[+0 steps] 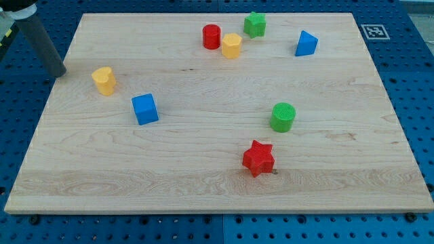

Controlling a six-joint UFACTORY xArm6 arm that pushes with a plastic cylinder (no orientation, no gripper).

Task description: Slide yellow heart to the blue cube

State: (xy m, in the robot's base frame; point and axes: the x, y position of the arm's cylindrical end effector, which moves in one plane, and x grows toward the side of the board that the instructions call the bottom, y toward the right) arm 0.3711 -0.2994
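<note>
The yellow heart (104,80) lies near the board's left edge. The blue cube (144,108) sits a little to its lower right, with a small gap between them. My tip (61,72) rests at the board's left edge, to the left of the yellow heart and apart from it. The dark rod rises from the tip toward the view's top left corner.
A red cylinder (211,36), a yellow block (232,45) and a green star (255,24) cluster at the top centre. A blue triangular block (306,43) lies at the top right. A green cylinder (283,116) and a red star (258,158) lie right of centre.
</note>
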